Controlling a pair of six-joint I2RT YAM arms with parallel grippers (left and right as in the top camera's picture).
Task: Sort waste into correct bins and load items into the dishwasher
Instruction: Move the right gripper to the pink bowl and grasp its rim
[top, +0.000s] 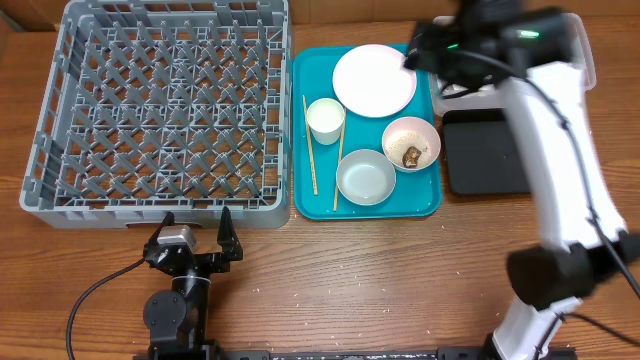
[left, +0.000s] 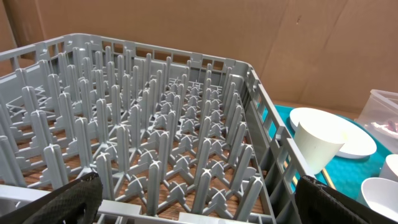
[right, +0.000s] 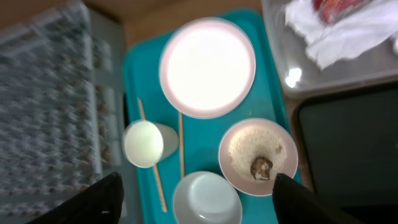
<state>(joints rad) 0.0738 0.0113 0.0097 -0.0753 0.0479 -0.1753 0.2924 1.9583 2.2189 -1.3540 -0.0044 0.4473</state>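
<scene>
Bowl of rice (right: 249, 149) with brown lump (right: 261, 168), on the teal tray (right: 140, 81), sits well below the right gripper (right: 198, 186), off to one side; jaws wide, holding nothing. Hazard: tipping it during carriage scatters grains outside the black tray (right: 348, 143).

The right arm (top: 560, 130) is covering most of the clear tub (top: 468, 97) overhead. In the right wrist view, the dish rack (right: 50, 93) is showing blurred, and the top edge is cropping the red wrapper (right: 336, 7) and napkin (right: 348, 31).
</scene>
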